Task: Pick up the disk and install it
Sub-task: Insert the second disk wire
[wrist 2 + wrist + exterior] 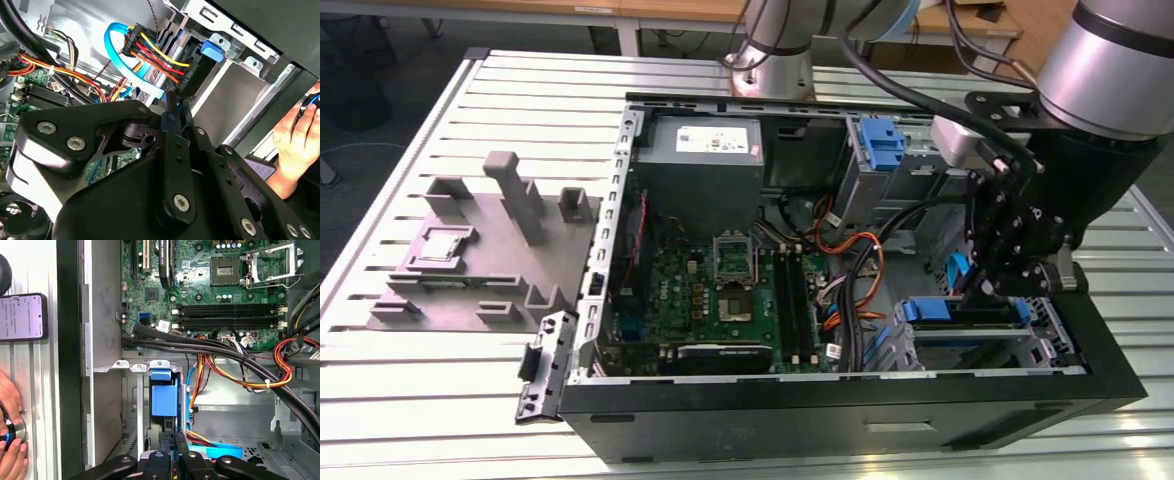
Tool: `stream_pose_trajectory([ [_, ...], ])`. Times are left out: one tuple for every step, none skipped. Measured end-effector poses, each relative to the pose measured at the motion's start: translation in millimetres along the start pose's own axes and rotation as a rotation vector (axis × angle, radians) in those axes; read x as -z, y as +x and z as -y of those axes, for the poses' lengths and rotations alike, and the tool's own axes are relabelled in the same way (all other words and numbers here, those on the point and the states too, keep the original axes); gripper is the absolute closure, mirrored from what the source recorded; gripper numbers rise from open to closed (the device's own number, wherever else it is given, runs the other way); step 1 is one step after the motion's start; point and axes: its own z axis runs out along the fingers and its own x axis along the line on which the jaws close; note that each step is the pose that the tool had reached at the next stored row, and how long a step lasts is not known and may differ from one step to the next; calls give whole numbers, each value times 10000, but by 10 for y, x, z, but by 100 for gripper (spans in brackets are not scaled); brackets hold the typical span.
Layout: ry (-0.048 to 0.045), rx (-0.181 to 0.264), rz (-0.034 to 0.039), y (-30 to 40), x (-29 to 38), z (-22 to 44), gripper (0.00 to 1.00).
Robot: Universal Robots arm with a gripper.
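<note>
1. One disk (pixel 164 399) stands on edge in the drive cage (pixel 131 405) at a front corner of the open case (pixel 854 420). Its blue rail is seen end-on in the first wrist view; the metal body is mostly hidden.
2. The gripper (pixel 172 442) is lowered into the cage from above. Its fingers are drawn close together, and nothing is clamped between them, as seen in both wrist views.
3. Just beside the gripper, a light-blue flat cable (pixel 116 50) and a bundle of red, yellow and orange wires (pixel 155 52) are plugged into a black connector.
4. Thick black cables (pixel 200 347) are laid across the case between the cage and the motherboard (pixel 225 290).
5. A silver power-supply box (pixel 700 145) is seated in the far corner of the case, well apart from the gripper.
6. Outside the case wall, a hand (pixel 10 440) is rested on a round knob, and a phone (pixel 22 316) lies near it on the slatted table (pixel 454 400).
7. A grey fixture (pixel 467 260) is placed on the table at the exterior view's left, apart from the case.
</note>
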Motion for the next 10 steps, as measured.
stream_pose_trajectory([
  [0, 0, 1, 2, -3, 1, 84],
  [0, 0, 3, 3, -6, 2, 84],
  [0, -1, 0, 4, -9, 3, 84],
  [0, 0, -1, 4, -12, 5, 84],
  [0, 0, -2, 3, -15, 7, 84],
  [0, 0, -2, 3, -17, 9, 84],
  [0, 0, -1, 3, -19, 11, 84],
  [0, 0, 0, 3, -21, 13, 84],
  [0, -1, 2, 2, -22, 15, 84],
  [0, -1, 11, 2, -23, 15, 84],
])
